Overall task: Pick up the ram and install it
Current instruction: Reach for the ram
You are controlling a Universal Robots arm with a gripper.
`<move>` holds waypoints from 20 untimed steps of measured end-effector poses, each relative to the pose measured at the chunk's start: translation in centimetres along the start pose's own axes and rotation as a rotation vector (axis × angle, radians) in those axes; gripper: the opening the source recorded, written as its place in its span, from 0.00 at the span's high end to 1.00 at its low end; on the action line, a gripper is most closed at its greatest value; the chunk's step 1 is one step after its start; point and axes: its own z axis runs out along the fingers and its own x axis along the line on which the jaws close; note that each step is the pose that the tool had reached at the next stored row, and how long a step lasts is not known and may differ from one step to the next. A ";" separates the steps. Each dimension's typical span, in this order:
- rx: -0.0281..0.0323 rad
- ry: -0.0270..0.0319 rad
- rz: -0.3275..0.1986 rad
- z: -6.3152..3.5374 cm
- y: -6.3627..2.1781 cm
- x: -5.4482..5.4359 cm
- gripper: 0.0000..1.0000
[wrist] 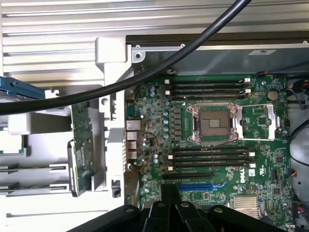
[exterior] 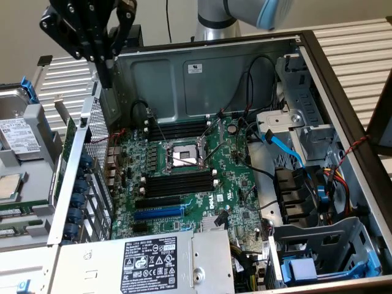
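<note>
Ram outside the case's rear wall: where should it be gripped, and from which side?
Grip the ram mid-length, pinching across its two flat faces, and come from above. It appears to stand on one long edge just outside the case's perforated rear wall. That leaves the upper edge exposed, while a side approach looks crowded by that wall.

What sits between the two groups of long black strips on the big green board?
A square chip socket in a shiny metal frame sits between the black strips; both views show it.
</note>
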 end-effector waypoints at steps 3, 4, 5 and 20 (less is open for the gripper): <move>0.0001 0.0002 0.000 -0.04 -0.27 1.4 0.89; 0.0000 0.0004 0.000 -0.05 -0.35 1.8 0.89; 0.0001 0.0012 0.000 -0.06 -0.43 2.2 0.89; -0.0014 0.0032 0.000 0.21 -1.89 9.0 0.89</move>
